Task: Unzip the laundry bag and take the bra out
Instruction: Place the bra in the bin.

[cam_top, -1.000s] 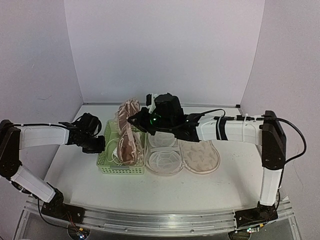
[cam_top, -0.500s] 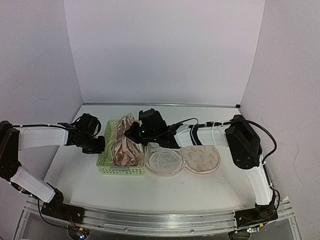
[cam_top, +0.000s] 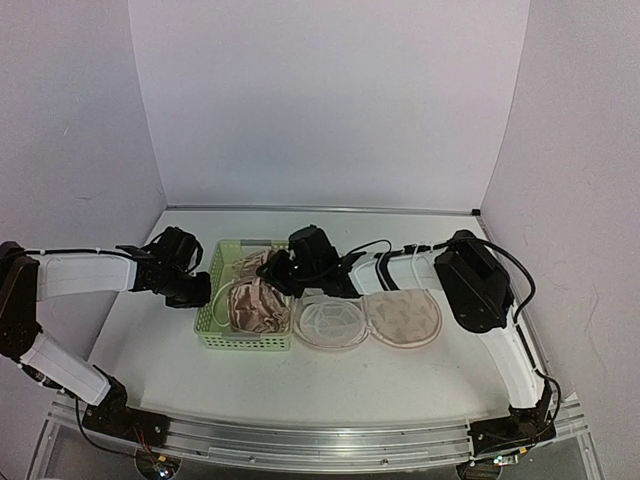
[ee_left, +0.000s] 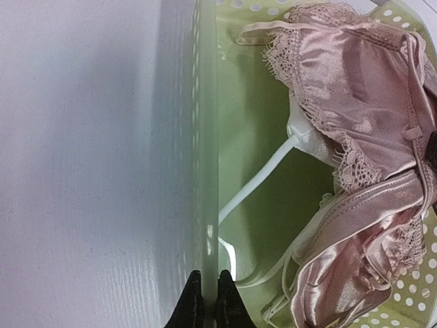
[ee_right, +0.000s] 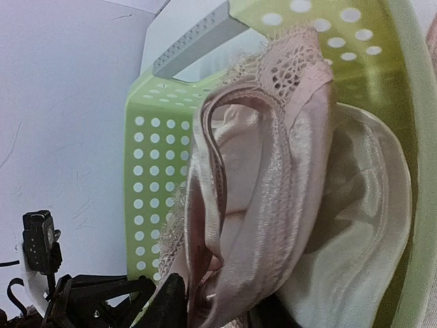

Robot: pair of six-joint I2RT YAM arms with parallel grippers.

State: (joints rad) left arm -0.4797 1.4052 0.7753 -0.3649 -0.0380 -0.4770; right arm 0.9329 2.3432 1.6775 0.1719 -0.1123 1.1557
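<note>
Nearest us, low and centre in the top view, the laundry bag (cam_top: 400,318) lies unzipped and spread flat in two halves, with nothing in it. Just left of it stands the green basket (cam_top: 240,340), and the bra (cam_top: 255,305) is heaped inside. The task looks nearly done.

At the basket's left wall, the left gripper (ee_left: 205,304) has its fingers pressed together on the rim and steadies it. Farther back, the right gripper (ee_right: 215,311) reaches down into the basket, fingers opening around a fold of the pink satin.

We think the danger lies in the release. Lace and thin straps catch easily. If the fabric clings to a finger as the right arm rises, the bra would be dragged back over the rim, perhaps onto the open bag. A white strap (ee_left: 263,181) runs close to the clamped wall. If the left gripper snags it on letting go, the light basket could tip or slide.
</note>
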